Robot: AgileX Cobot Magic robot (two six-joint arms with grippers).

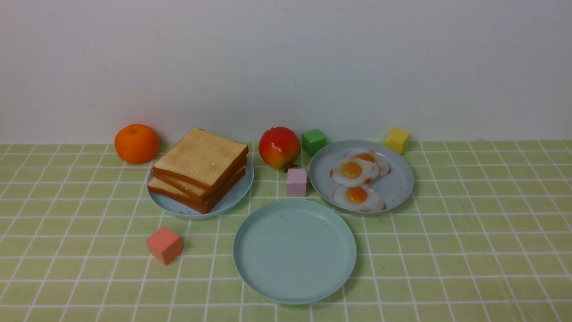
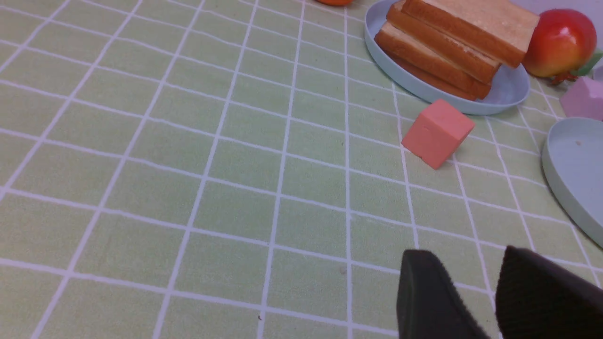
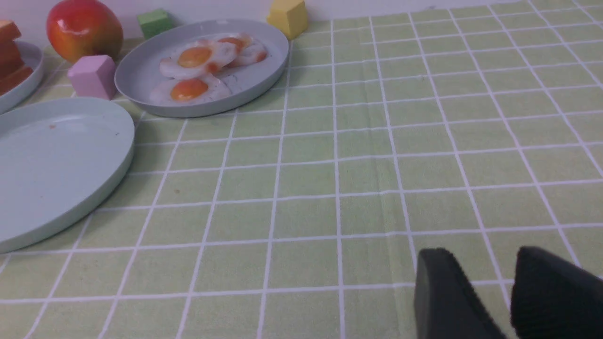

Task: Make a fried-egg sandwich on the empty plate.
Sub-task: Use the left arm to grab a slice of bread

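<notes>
The empty plate (image 1: 295, 250), pale mint, lies front and centre with nothing on it. No fried-egg sandwich shows in any view. Three toast slices (image 1: 201, 167) are stacked on a light blue plate (image 1: 232, 197) at back left. Three fried eggs (image 1: 355, 172) lie on a grey-blue plate (image 1: 397, 183) at back right. Neither arm shows in the front view. My left gripper (image 2: 464, 254) hovers open over bare cloth, well short of the toast (image 2: 452, 42). My right gripper (image 3: 480, 252) is open over the cloth, to the right of the empty plate (image 3: 47, 165) and eggs (image 3: 198, 70).
An orange (image 1: 136, 143), a red-yellow fruit (image 1: 279, 146), a green cube (image 1: 313, 141) and a yellow cube (image 1: 397, 140) stand along the back wall. A lilac cube (image 1: 296, 182) sits between the plates. A salmon cube (image 1: 164, 245) lies left of the empty plate.
</notes>
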